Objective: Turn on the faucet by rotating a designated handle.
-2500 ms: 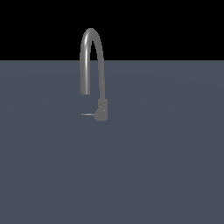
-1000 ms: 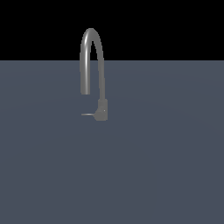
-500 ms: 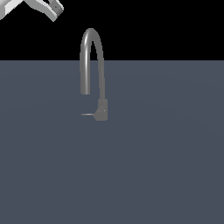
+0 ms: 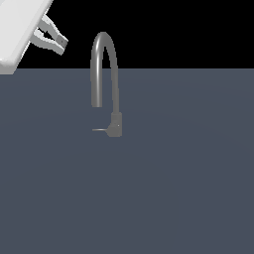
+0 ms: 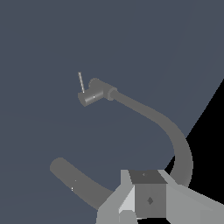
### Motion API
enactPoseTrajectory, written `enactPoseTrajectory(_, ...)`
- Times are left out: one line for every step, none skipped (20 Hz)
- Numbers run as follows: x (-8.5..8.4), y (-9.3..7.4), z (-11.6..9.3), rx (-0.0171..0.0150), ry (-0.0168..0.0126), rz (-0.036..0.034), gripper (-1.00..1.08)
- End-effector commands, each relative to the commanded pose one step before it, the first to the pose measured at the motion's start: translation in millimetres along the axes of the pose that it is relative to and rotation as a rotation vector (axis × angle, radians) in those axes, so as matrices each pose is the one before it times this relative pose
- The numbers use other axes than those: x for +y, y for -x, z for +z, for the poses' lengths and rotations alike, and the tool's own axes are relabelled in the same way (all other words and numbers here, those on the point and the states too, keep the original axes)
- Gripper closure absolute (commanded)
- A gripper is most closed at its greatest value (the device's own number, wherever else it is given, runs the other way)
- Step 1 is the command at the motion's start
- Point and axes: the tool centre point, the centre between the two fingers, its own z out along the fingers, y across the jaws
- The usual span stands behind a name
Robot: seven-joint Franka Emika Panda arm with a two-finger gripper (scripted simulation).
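Note:
The faucet (image 4: 104,54) is a slim grey tap with a tall gooseneck spout, standing on a flat dark grey surface (image 4: 173,188). Its blocky base (image 4: 115,124) carries the handle (image 4: 100,130), a thin flat lever pointing toward the exterior view's left. My gripper (image 4: 63,45) hangs high at the exterior view's upper left, above and left of the spout and well away from the handle. Its jaws are closed with nothing between them. In the wrist view the faucet base (image 5: 92,95), the handle (image 5: 81,82) and the curved spout (image 5: 164,124) show beyond my fingers (image 5: 146,197).
The white arm body (image 4: 20,30) fills the exterior view's upper left corner. The dark grey surface ends at a far edge with black background behind it. Nothing else shows.
The arm was out of view a second ago. It has come in from the exterior view's upper left and moved further right and down toward the spout. The faucet and handle have not moved.

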Motion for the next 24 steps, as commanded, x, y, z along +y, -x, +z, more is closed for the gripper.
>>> enactPoseTrajectory(-5.21,-9.20,4.58,-0.00062,0.04461,-0.04715,1.08)
enactPoseTrajectory(-1.99,-3.46,1.81,-0.00066,0.01684,-0.01785,1.08)
enactPoseTrajectory(-1.96,-3.42,1.79,-0.00066,0.01667,-0.01762,1.08)
enactPoseTrajectory(-1.93,-3.38,1.77,-0.00066,0.01650,-0.01741,1.08)
enactPoseTrajectory(-1.91,-3.35,1.76,-0.00066,0.01636,-0.01721,1.08)
enactPoseTrajectory(-1.89,-3.31,1.75,-0.00067,0.01622,-0.01703,1.08)
enactPoseTrajectory(-1.87,-3.28,1.73,-0.00068,0.01610,-0.01686,1.08)
enactPoseTrajectory(-1.85,-3.26,1.72,-0.00069,0.01599,-0.01672,1.08)
enactPoseTrajectory(-1.84,-3.23,1.71,-0.00070,0.01590,-0.01658,1.08)
enactPoseTrajectory(-1.82,-3.21,1.71,-0.00071,0.01581,-0.01646,1.08)
enactPoseTrajectory(-1.81,-3.19,1.70,-0.00072,0.01575,-0.01636,1.08)
enactPoseTrajectory(-1.80,-3.18,1.69,-0.00073,0.01569,-0.01627,1.08)
enactPoseTrajectory(-1.79,-3.16,1.69,-0.00075,0.01563,-0.01620,1.08)
enactPoseTrajectory(-1.79,-3.15,1.69,-0.00076,0.01559,-0.01613,1.08)
enactPoseTrajectory(-1.78,-3.14,1.69,-0.00078,0.01556,-0.01608,1.08)
enactPoseTrajectory(-1.78,-3.13,1.68,-0.00080,0.01554,-0.01604,1.08)
enactPoseTrajectory(-1.77,-3.12,1.68,-0.00082,0.01551,-0.01601,1.08)
enactPoseTrajectory(-1.77,-3.12,1.69,-0.00084,0.01550,-0.01598,1.08)
enactPoseTrajectory(-1.78,-3.12,1.69,-0.00086,0.01549,-0.01597,1.08)
enactPoseTrajectory(-1.78,-3.11,1.69,-0.00088,0.01549,-0.01597,1.08)
enactPoseTrajectory(-1.78,-3.11,1.69,-0.00090,0.01549,-0.01597,1.08)
enactPoseTrajectory(-1.79,-3.11,1.70,-0.00093,0.01549,-0.01597,1.08)
enactPoseTrajectory(-1.79,-3.11,1.70,-0.00095,0.01550,-0.01600,1.08)
enactPoseTrajectory(-1.80,-3.11,1.70,-0.00098,0.01550,-0.01601,1.08)
